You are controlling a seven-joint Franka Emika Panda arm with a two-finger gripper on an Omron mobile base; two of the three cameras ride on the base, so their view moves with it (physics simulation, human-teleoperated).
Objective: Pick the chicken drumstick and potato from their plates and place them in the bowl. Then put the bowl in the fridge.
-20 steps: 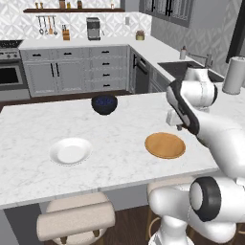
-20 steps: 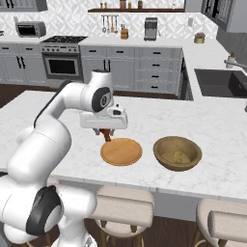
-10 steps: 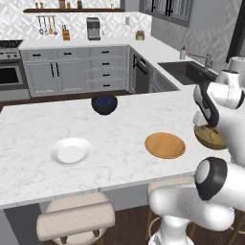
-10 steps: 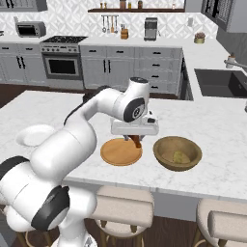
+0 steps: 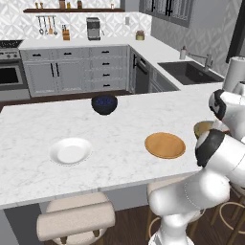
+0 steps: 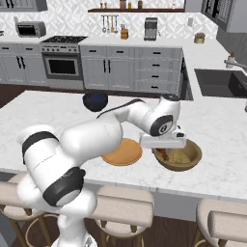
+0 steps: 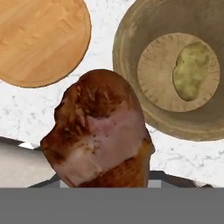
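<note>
Drumstick meat fills the near part of the hand view: the chicken drumstick (image 7: 103, 131) hangs from the pincer (image 6: 163, 153), which is clenched on it, fat end toward the camera. It hovers over bare marble between the wooden plate (image 7: 41, 39) and the bowl (image 7: 131, 39), just short of the bowl's rim. The potato (image 7: 190, 70) already lies inside the bowl, on its flat lighter bottom, off to one side.

As a judgement, the drumstick is light and fairly firm, with a rough, browned skin that may be greasy, so it could slip or swing if held only at the thin bone end; a hold across the thick rounded part looks safer. The potato is a dull yellow-green oval, hard and liable to roll. The bowl is deep, turned wood with a thick tan rim, stiff and not fragile, best taken by its wall at the rim for the trip to the fridge.

The worktop (image 5: 28, 129) is white veined marble, smooth and hard. On it also stand a glossy white plate (image 5: 70, 151) with raised rim and a small dark bowl (image 5: 104, 104).
</note>
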